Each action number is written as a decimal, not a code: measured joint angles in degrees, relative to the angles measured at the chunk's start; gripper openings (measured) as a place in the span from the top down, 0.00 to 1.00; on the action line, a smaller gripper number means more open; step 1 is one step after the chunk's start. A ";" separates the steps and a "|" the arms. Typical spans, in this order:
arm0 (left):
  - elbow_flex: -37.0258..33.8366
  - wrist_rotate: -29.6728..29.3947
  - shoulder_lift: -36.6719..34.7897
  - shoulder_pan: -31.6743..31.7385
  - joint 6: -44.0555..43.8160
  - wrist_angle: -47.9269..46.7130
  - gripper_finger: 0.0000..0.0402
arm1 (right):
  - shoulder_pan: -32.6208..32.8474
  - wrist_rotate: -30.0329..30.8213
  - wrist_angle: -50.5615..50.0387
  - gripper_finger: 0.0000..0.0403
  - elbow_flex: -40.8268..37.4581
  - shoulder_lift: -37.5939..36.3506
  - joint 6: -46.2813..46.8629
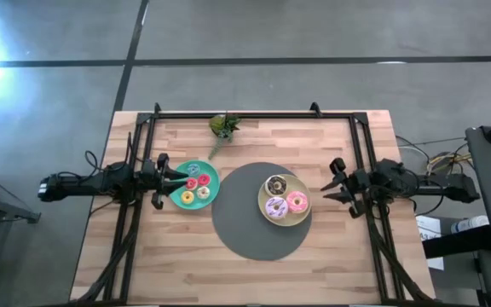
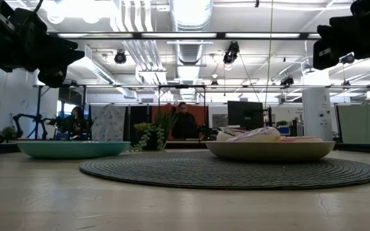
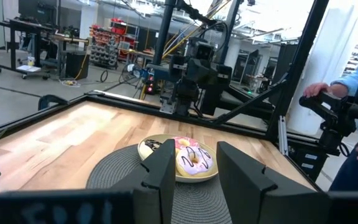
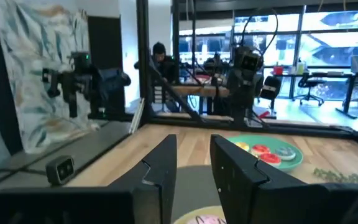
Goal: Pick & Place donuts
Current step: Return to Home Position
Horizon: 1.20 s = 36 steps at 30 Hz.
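Three larger donuts lie on the pale-yellow plate: brown-and-white, pink and lilac. Several tinier donuts lie on the teal plate. The yellow plate rests on a round grey mat. My left gripper hovers open at the teal plate's left rim, pointing level toward the table's right; its fingers have nothing between them. My right gripper is open to the right of the yellow plate, pointing toward the table's left, its fingers with nothing between them.
A little green plant stands near the far edge, between the plates. Black frame rails run along the far edge and both sides. A person's hands show beyond the table in the left wrist view. Bare wood lies along the near edge.
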 joint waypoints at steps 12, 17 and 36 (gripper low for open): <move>0.00 0.01 0.00 0.00 0.02 -0.05 0.77 | 5.15 14.70 -13.29 0.82 -0.02 -6.74 3.07; 0.00 0.01 0.00 0.00 0.02 -0.11 0.77 | 5.38 14.86 -13.31 0.81 -0.02 -6.85 -4.18; 0.00 0.03 0.00 -0.01 0.02 -0.09 0.77 | 5.38 15.04 -13.38 0.82 -0.02 -6.67 -2.79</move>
